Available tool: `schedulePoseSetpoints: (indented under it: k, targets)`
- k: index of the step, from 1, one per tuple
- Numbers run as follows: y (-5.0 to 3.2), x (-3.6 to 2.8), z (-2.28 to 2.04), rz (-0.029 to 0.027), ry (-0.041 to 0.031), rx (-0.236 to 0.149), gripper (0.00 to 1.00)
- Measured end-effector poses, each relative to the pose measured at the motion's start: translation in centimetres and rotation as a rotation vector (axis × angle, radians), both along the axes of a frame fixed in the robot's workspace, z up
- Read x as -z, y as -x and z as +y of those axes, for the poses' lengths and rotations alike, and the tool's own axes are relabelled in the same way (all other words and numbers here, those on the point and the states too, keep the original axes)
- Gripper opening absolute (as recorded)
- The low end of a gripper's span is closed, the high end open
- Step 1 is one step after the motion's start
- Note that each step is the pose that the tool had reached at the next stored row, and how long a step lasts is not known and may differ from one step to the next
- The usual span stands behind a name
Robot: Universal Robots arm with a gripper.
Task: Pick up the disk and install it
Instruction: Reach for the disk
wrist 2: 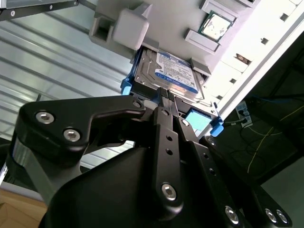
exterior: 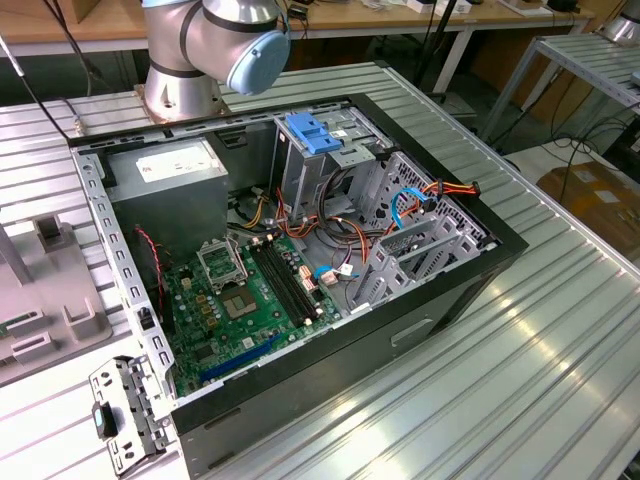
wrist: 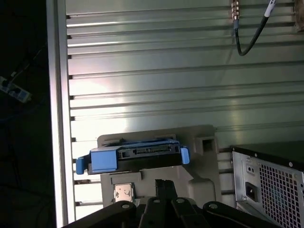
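Pick-up step: the disk (wrist 2: 167,75) lies in its grey holder (wrist 2: 118,28), the gripper (wrist 2: 165,93) closed and empty beside it. Grasping likely needs jaws opened across its sides

Silver arm (exterior: 185,45), pale-blue joint cap (exterior: 258,60), round metal base (exterior: 175,100); black gripper (wrist 2: 166,95) linkage, silver hex screws (wrist 2: 168,191).

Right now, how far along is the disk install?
Done: nothing visible. The disk sits in its grey holder on the slatted table, outside the open computer case. In hand: the end effector is at the disk's near edge in the second wrist view. Left: both the lift and seating it in the case.
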State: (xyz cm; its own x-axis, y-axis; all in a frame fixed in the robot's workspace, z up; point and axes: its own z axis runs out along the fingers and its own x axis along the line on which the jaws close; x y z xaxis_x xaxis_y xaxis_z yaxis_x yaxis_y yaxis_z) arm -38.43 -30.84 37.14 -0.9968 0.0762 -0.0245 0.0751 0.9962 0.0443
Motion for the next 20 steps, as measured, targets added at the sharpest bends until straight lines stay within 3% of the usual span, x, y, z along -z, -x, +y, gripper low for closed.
schedulePoseSetpoints:
  k: [7, 20]
  targets:
    - [0.09, 0.43, 1.15, 0.0, 0.0, 0.0, 0.11]
    - [0.95, 1.1, 1.04, -0.0001, -0.0001, 0.0, 0.11]
